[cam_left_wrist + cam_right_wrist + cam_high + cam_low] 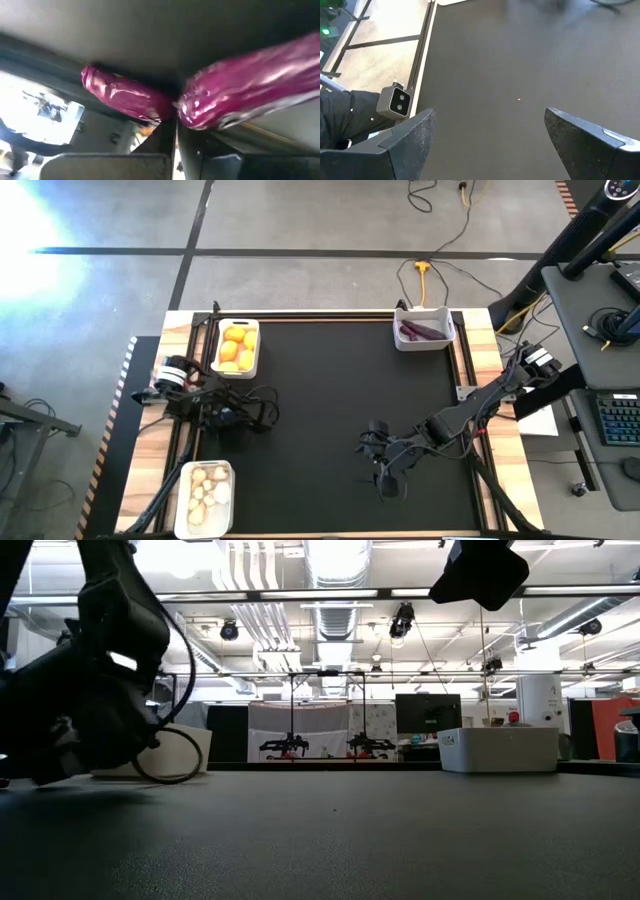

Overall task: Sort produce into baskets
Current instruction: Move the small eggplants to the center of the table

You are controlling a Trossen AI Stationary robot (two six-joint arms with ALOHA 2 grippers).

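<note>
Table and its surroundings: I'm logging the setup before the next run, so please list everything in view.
baskets: three, white, at the mat's far-left, far-right and near-left corners
lemon-like fruits: several, yellow-orange, in the far-left basket
purple pieces: at least two, dark purple, in the far-right basket; two also fill the left wrist view, where I cannot place them
lumpy pieces: several, whitish-beige, in the near-left basket
mat: one, black, covering the wooden table
cable: one, yellow, on the floor beyond the table
keyboard: one, dark, on a side desk at right
left gripper: one, dark, shut, low over the mat's left side
right gripper: one, dark, open, empty, over the mat's near middle
</note>
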